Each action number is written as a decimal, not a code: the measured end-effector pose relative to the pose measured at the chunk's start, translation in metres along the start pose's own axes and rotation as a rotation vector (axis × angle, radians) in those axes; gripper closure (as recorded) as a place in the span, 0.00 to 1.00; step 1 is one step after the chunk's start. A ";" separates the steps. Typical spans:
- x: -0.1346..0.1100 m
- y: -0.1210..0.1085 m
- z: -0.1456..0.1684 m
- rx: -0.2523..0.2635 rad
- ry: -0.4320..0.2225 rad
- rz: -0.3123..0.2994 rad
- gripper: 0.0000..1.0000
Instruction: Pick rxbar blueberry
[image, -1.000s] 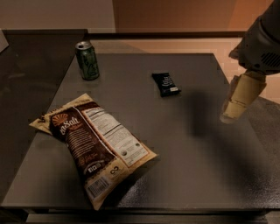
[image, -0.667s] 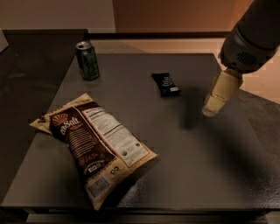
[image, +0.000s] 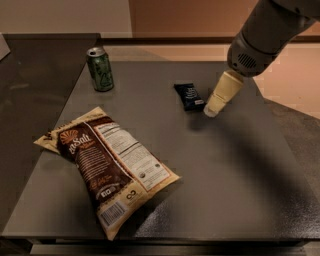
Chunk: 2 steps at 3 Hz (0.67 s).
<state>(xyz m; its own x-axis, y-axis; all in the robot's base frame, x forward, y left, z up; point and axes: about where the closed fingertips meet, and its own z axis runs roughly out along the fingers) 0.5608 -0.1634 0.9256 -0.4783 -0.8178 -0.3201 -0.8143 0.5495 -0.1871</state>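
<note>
Dark tabletop (image: 240, 165) carries the rxbar blueberry (image: 189, 96); the tool (image: 212, 110) hangs just beside it, empty. How open, I cannot tell. Better to centre over it before descending.

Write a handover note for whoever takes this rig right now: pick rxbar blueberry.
End effector: hangs low over the table, tip close beside the rxbar's white-labelled end, to its right in view. It holds nothing.
Rxbar: lies flat on the table, ungrasped, well apart from the can at the back left and the chip bag at the front left.
Done: end effector brought up to the rxbar.
Left: centre over the rxbar, grasp it, lift it.
</note>
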 end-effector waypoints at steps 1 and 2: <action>-0.019 -0.012 0.021 0.016 0.011 0.079 0.00; -0.034 -0.021 0.041 0.016 0.041 0.168 0.00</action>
<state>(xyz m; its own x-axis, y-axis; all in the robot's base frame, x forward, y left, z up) 0.6075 -0.1402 0.9026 -0.6205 -0.7202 -0.3104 -0.7165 0.6815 -0.1488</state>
